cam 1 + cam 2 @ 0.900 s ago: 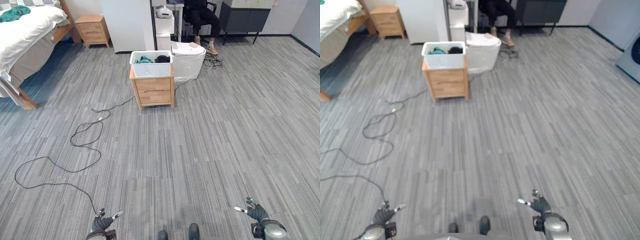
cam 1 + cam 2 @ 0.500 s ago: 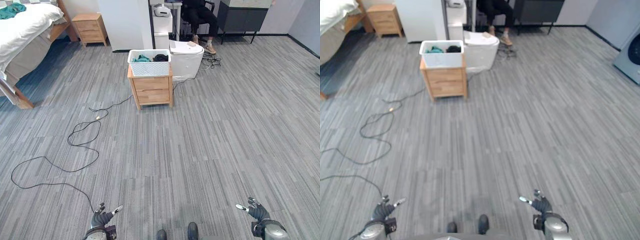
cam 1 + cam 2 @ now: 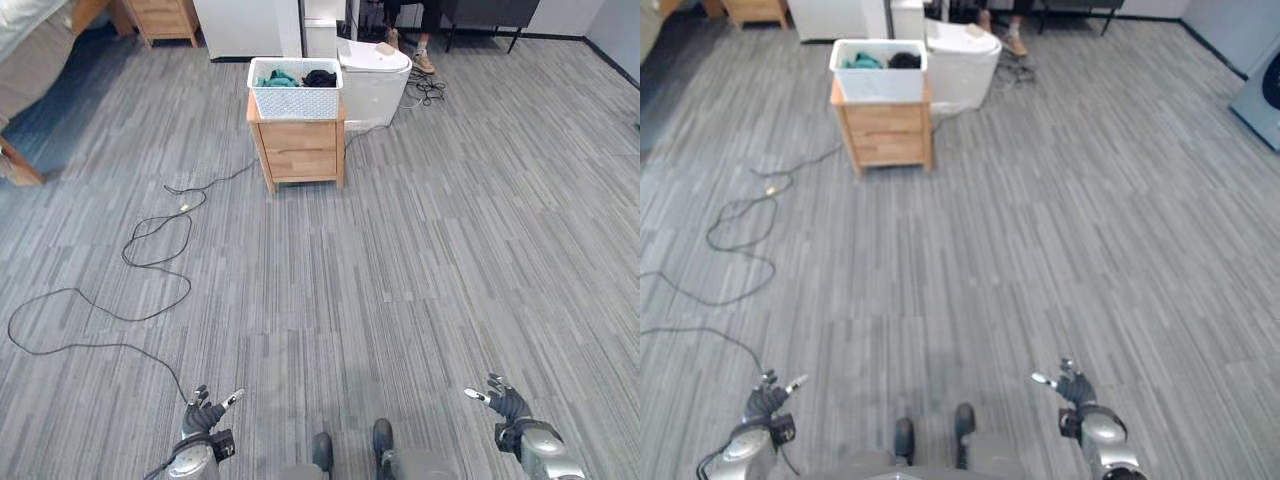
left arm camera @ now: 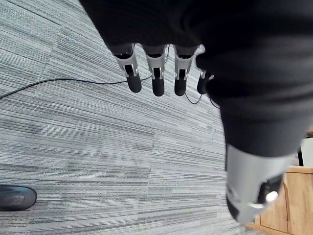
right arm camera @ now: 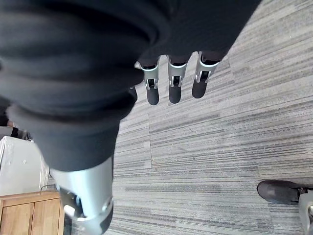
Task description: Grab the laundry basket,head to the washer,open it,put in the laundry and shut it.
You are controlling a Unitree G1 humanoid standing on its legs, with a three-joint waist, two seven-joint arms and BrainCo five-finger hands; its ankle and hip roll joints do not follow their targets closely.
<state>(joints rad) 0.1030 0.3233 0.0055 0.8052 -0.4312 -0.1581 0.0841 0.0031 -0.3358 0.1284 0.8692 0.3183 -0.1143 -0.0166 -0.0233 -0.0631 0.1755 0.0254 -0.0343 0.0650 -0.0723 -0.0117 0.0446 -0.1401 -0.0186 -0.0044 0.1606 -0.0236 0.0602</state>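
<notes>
A wide stretch of grey striped floor lies open ahead of both hands, running unbroken up to the wooden nightstand far in front. The white basket sits on top of that nightstand, well apart from either hand, with teal and dark laundry inside it. A white rounded appliance stands just beside the nightstand on its right, and a person's legs show beyond it. A black cord loops over the floor ahead and to the left of the left hand, between it and the nightstand; the room to the right is bare carpet. At the far right edge of the right eye view a blue-grey washer stands well ahead of the right hand. The left hand hangs low at the robot's side, fingers straight and relaxed, pointing forward over the floor, holding and touching nothing. The right hand hangs the same way on the other side, its fingers likewise loose and spread above bare carpet, empty.
</notes>
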